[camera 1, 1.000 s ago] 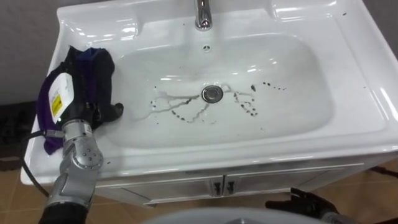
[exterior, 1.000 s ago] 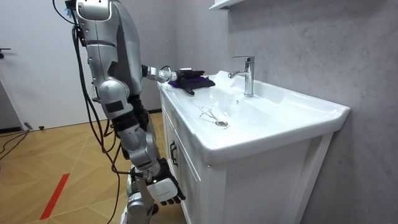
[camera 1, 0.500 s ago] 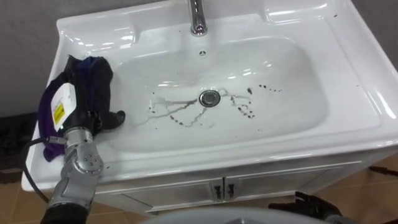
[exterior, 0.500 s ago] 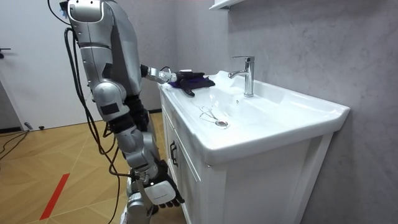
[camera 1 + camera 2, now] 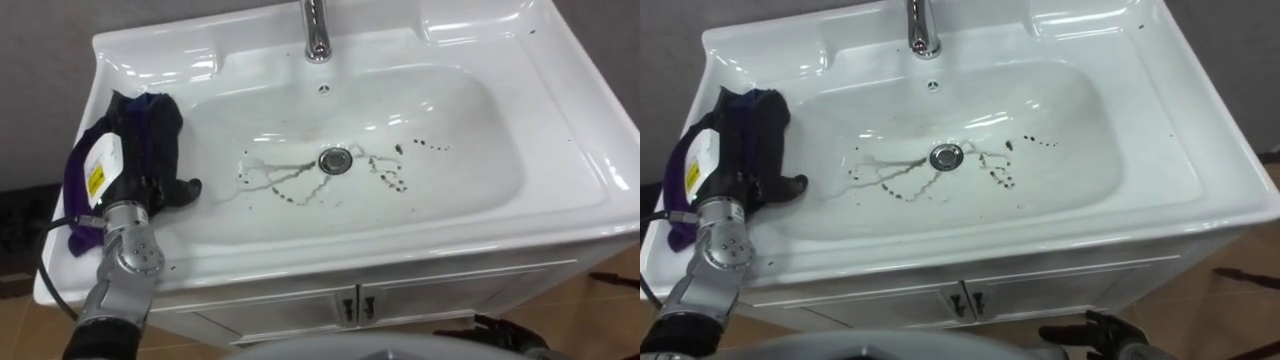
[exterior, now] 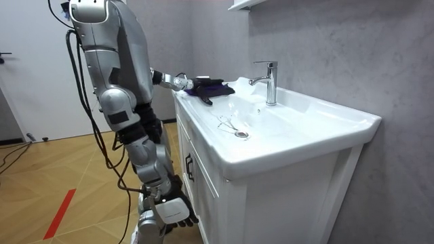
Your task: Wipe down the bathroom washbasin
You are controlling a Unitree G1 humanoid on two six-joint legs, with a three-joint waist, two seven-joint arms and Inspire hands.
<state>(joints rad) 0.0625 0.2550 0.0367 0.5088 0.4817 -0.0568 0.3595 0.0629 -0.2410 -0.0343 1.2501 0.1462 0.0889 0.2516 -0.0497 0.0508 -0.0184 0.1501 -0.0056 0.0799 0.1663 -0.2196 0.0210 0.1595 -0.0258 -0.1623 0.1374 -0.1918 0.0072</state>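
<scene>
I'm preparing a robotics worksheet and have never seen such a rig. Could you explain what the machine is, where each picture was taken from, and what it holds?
This is a two-legged humanoid robot standing at a white basin set on a cabinet. Two pictures come from the paired cameras in its head, looking down; the third comes from a camera standing in the room. The basin has a tap, a drain and dark streaks around the drain. The robot's left hand lies on a purple cloth on the basin's left rim, probably its wiping rag. Its right hand hangs low by the cabinet, relaxed and empty.
</scene>
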